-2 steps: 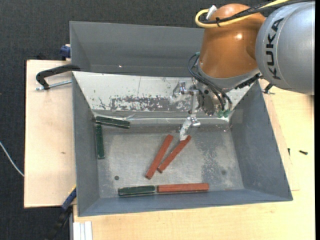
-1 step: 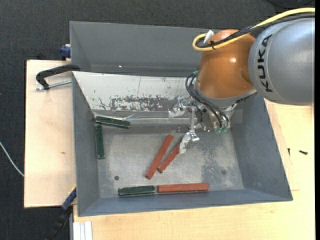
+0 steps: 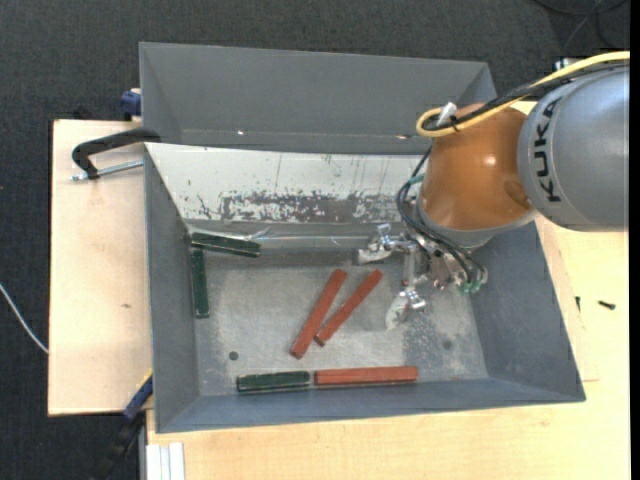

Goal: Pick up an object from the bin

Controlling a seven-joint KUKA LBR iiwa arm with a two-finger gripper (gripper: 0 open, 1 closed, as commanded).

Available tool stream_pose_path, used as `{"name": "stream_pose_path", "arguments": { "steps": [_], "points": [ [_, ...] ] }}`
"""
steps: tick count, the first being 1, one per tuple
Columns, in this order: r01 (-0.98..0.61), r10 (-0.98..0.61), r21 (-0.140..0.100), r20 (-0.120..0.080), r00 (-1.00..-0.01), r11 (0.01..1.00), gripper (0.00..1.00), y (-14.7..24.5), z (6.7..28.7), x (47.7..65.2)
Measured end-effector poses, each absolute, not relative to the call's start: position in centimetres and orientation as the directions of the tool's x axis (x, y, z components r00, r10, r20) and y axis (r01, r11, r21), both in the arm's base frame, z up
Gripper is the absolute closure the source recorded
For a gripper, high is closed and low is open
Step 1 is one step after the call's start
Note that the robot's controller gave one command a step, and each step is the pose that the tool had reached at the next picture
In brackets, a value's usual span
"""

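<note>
Toward the bin's [image 3: 165, 298] right, spread fingers [image 3: 407, 293], 2 red sticks [image 3: 320, 314] just beside, ungrasped

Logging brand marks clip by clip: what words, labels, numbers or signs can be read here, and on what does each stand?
"KUKA": black letters running along the grey arm link.
No readable text on the red-brown sticks, the dark green sticks or the bin.
</note>
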State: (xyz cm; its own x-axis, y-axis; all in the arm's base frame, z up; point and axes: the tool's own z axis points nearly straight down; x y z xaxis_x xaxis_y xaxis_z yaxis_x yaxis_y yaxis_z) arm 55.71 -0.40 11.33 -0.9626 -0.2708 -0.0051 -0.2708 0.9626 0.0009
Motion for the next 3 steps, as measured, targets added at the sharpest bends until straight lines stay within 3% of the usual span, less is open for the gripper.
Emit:
{"name": "stream_pose_path", "arguments": {
  "steps": [1,2,3],
  "points": [
    [-0.511,-0.511,-0.007,0.004,-0.86,0.86,1.0,1.9,7.8,58.2],
    [-0.51,-0.51,-0.007,0.003,-0.86,0.86,1.0,2.0,7.8,58.2],
    [-0.506,-0.506,-0.003,-0.008,-0.863,0.863,1.0,2.7,23.5,56.8]
  ]
}}
